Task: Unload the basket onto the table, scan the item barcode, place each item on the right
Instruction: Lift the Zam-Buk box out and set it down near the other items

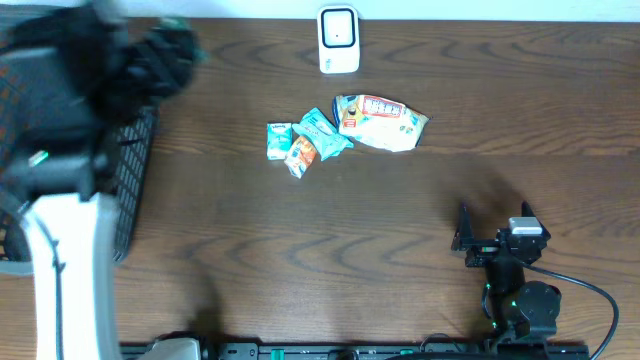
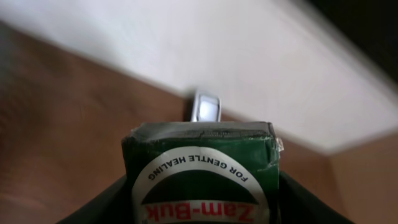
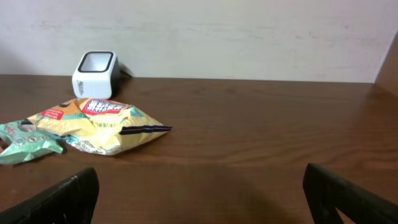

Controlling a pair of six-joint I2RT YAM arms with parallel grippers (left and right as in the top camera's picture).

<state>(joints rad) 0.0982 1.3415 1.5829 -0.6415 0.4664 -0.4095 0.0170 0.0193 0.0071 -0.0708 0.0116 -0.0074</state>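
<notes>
table: dark brown wooden table [image 1: 400,250] filled the overhead view. dark grey plastic basket [image 1: 135,190] sat at its left edge, partly under the left arm, which was blurred there.

right gripper [image 3: 199,186] lay low near the front right, jaws spread wide, nothing between them.

yellow and white foil snack bag [image 1: 382,122] lay mid-table. white box-shaped barcode scanner [image 1: 338,40] stood at the far edge by the wall, dark window tilted upward.

task item: dark green cardboard carton [image 2: 202,168], white ring label reading "zam-buk" and "for gentle healing". it was clamped in the left gripper [image 2: 202,208], one dark finger against each side face, and was held off the table. in the wrist view the scanner showed just beyond its top edge. in the overhead view the carton was only a green blur, well left of the scanner.

small teal sachets [image 1: 308,140] lay just beside the snack bag, on its left.

handling, judged:
- the carton looked light and stiff, but thin-walled.
- its top edge was creased and one corner was scuffed, so a hard squeeze would likely dent it.
- the printed faces may be slick.
- best hold: the two narrow side faces, low down, leaving the broad faces free for the scanner window.
- no barcode showed on the visible face; which face carried it could not be told.
</notes>
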